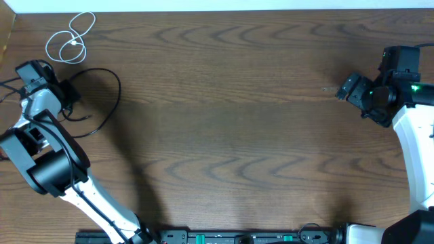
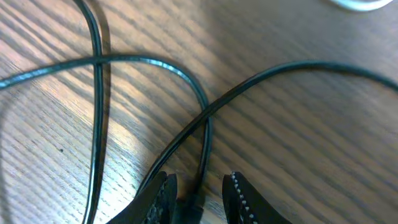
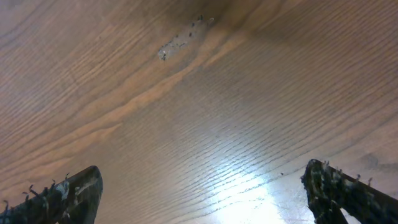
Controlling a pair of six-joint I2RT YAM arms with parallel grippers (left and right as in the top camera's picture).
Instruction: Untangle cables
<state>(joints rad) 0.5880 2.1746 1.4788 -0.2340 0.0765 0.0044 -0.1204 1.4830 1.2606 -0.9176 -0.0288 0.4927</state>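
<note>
The left tool (image 2: pixel 199 183) sits low with its jaws apart astride one strand of the black cables (image 2: pixel 205 118), gripping nothing as far as I can tell. Those two cords lie at the surface's (image 1: pixel 237 135) left edge and cross in at least two places, so they look not yet separated. The white cable (image 1: pixel 71 41) lies coiled apart in the far-left corner and seems done, while the right tool (image 3: pixel 199 193) hangs wide open and empty over bare wood far off, with nothing blocking the work.
</note>
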